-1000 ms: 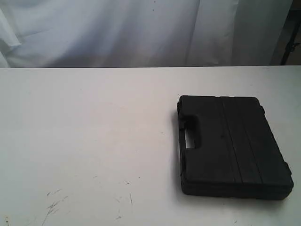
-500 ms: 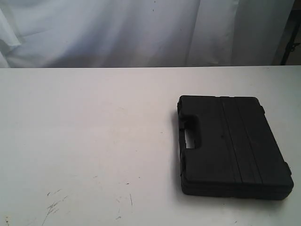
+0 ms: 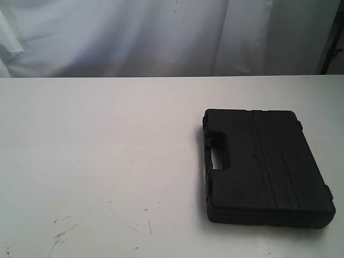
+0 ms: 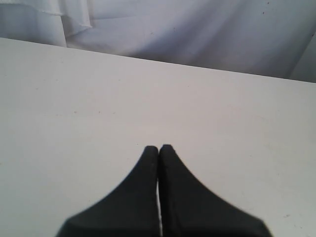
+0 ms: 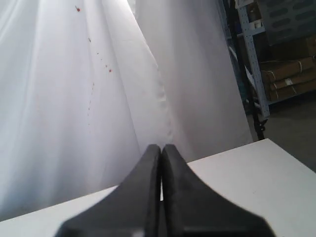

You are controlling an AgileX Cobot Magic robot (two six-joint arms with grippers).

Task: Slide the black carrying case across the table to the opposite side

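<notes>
The black carrying case (image 3: 263, 166) lies flat on the right side of the white table (image 3: 107, 150), its handle cut-out facing left. Neither arm shows in the exterior view. In the left wrist view my left gripper (image 4: 159, 147) is shut with nothing in it, held over bare tabletop (image 4: 98, 98). In the right wrist view my right gripper (image 5: 161, 146) is also shut and empty, pointing toward the white curtain past the table's edge (image 5: 247, 168). The case appears in neither wrist view.
A white curtain (image 3: 161, 32) hangs behind the table's far edge. Dark scratch marks (image 3: 62, 234) mark the near left of the tabletop. Metal shelving with cardboard boxes (image 5: 281, 59) stands beyond the table's right end.
</notes>
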